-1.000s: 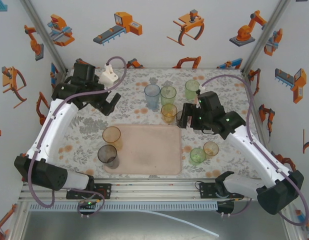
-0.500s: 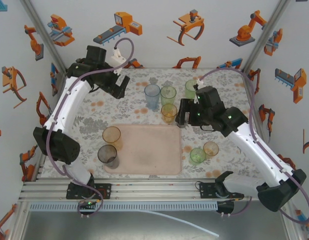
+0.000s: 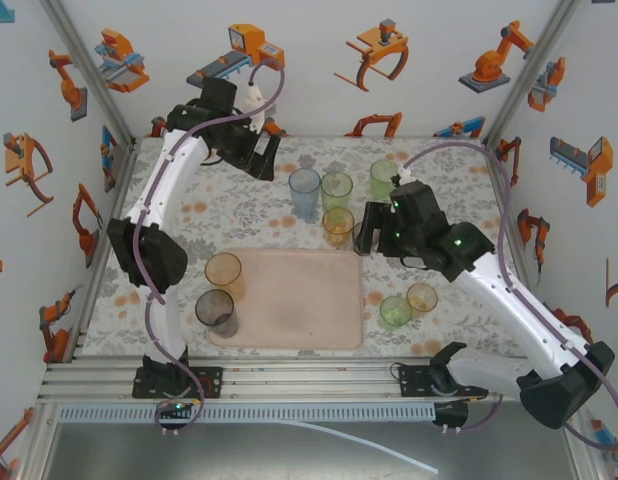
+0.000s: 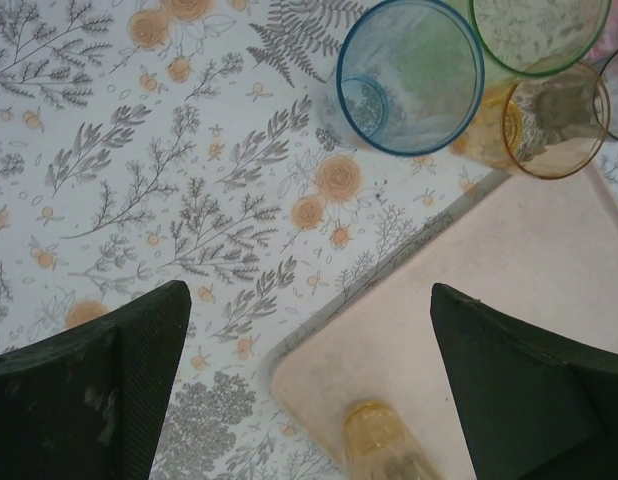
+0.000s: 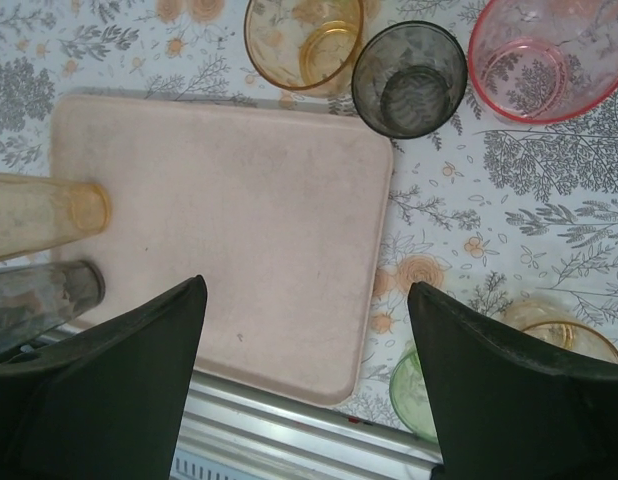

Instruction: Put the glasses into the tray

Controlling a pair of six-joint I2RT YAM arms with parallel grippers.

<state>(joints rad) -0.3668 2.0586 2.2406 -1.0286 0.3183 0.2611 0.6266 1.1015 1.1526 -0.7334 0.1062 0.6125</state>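
Hovering released and empty over the pale pink rectangular tray [image 5: 239,200], my right claw [image 5: 304,300] faces the smoky-grey translucent plastic tumbler [image 5: 409,78] just beside the tray's corner; I judge that my next pick: descend around it, then clench. My left claw [image 4: 309,300] hangs released too.

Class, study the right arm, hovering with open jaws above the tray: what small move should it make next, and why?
Probably ease the right gripper toward and down over the grey tumbler. Its jaws stand open with nothing between them. That tumbler stands upright on the cloth just off the tray corner and looks like the closest one ahead. The tray has bare room for it.
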